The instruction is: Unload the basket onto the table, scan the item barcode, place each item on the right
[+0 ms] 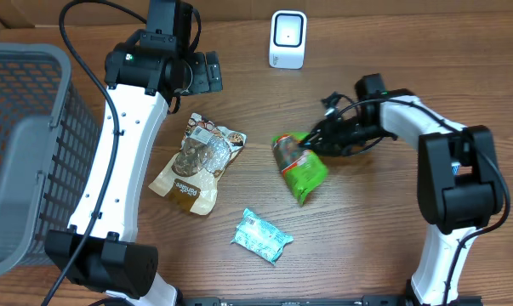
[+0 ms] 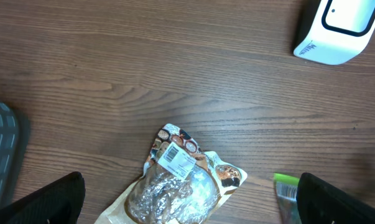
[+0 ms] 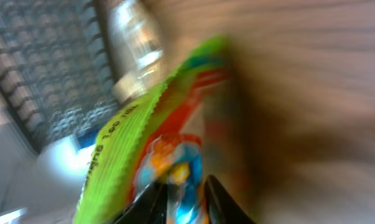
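The green snack packet [image 1: 300, 166] is held by my right gripper above the wooden table right of centre; in the left wrist view only its corner [image 2: 287, 190] shows. My right gripper [image 1: 317, 136] is at the packet's upper right edge. In the blurred right wrist view the packet [image 3: 143, 124] fills the lower middle of the frame, and its edge sits between the fingers of my right gripper [image 3: 186, 202], which stand slightly apart. The white scanner [image 1: 287, 40] stands at the back of the table, and the left wrist view catches it [image 2: 336, 31] at top right. My left gripper [image 1: 207, 72] hovers wide open, [image 2: 190, 205] holding nothing.
A brown pouch [image 1: 196, 161] with a white barcode label [image 2: 176, 158] lies below my left gripper. A teal packet [image 1: 261, 235] lies near the front. A grey mesh basket [image 1: 26, 153] stands at the left edge.
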`<state>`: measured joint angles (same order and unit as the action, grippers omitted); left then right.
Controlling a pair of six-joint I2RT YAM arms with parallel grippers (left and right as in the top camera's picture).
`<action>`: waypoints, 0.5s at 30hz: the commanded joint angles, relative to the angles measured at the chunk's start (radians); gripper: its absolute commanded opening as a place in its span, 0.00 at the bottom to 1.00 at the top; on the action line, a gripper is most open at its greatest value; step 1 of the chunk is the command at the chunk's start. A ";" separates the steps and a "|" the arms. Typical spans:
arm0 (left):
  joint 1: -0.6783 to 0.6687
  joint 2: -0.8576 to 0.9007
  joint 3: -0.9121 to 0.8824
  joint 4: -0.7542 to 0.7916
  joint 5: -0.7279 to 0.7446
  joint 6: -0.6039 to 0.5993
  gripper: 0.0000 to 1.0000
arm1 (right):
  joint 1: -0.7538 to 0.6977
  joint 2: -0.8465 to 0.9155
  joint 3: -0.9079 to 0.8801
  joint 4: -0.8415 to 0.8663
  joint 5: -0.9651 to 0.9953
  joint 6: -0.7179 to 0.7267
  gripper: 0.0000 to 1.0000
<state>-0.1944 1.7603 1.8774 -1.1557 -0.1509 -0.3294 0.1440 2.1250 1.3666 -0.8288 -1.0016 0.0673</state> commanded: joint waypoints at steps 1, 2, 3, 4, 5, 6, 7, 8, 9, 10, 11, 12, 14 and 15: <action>0.004 -0.015 0.016 0.000 -0.006 0.023 1.00 | -0.043 -0.027 0.010 -0.012 0.375 0.090 0.29; 0.004 -0.015 0.016 0.000 -0.006 0.023 1.00 | -0.050 -0.027 0.011 -0.020 0.426 0.098 0.30; 0.004 -0.015 0.016 0.000 -0.006 0.023 1.00 | -0.055 -0.027 0.016 -0.032 0.482 0.098 0.33; 0.004 -0.015 0.016 0.000 -0.006 0.023 1.00 | -0.057 -0.027 0.023 -0.048 0.554 0.103 0.35; 0.004 -0.015 0.016 0.001 -0.006 0.023 1.00 | -0.060 -0.027 0.034 -0.066 0.610 0.113 0.36; 0.004 -0.015 0.016 0.000 -0.006 0.023 1.00 | -0.062 -0.027 0.048 -0.084 0.644 0.112 0.37; 0.004 -0.015 0.016 0.000 -0.006 0.023 0.99 | -0.063 -0.027 0.072 -0.111 0.669 0.108 0.38; 0.004 -0.015 0.016 0.000 -0.006 0.023 1.00 | -0.066 -0.027 0.100 -0.139 0.666 0.085 0.38; 0.004 -0.015 0.016 0.000 -0.005 0.023 1.00 | -0.066 -0.027 0.129 -0.164 0.657 0.068 0.39; 0.004 -0.015 0.016 0.000 -0.006 0.023 1.00 | -0.066 -0.027 0.158 -0.192 0.640 0.047 0.41; 0.004 -0.015 0.016 0.000 -0.006 0.023 1.00 | -0.066 -0.027 0.195 -0.227 0.611 0.016 0.43; 0.004 -0.015 0.016 0.000 -0.005 0.023 1.00 | -0.066 -0.027 0.221 -0.254 0.585 -0.009 0.46; 0.004 -0.015 0.016 0.000 -0.005 0.023 1.00 | -0.058 -0.027 0.255 -0.295 0.550 -0.050 0.61; 0.004 -0.015 0.016 0.000 -0.006 0.023 1.00 | -0.052 -0.027 0.256 -0.297 0.552 -0.050 0.69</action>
<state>-0.1944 1.7603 1.8774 -1.1557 -0.1505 -0.3294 0.0799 2.1139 1.5772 -1.1152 -0.4461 0.0914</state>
